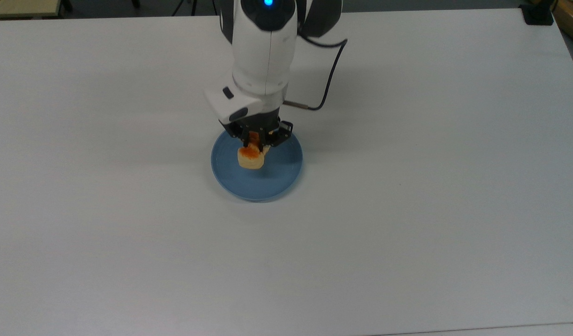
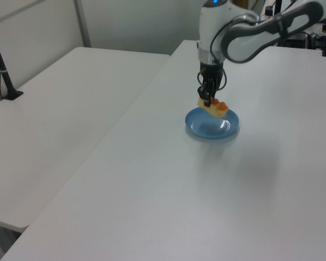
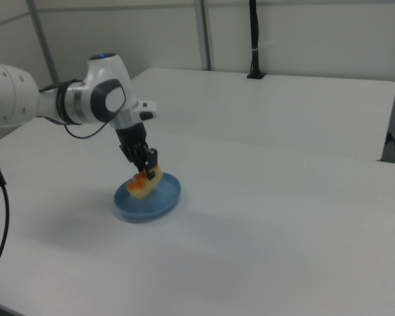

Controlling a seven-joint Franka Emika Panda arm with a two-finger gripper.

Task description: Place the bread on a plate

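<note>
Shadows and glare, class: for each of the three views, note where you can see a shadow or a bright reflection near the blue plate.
Top view: a soft grey shadow lies on the white table beside the round blue plate, towards the top view's right. Left view: a bright glint sits on the plate, and a faint shadow spreads on the table nearer the camera. Right view: a dim shadow falls to the right view's left of the plate.

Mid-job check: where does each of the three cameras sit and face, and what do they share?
Top view: overhead, looking down on the white table; arm enters from the top edge.
Left view: raised, angled along the table; arm comes from the left view's upper right.
Right view: lower, side-on; arm comes from the right view's left.
Shared: gripper holding the orange-topped bread loaf above the round blue plate.
</note>
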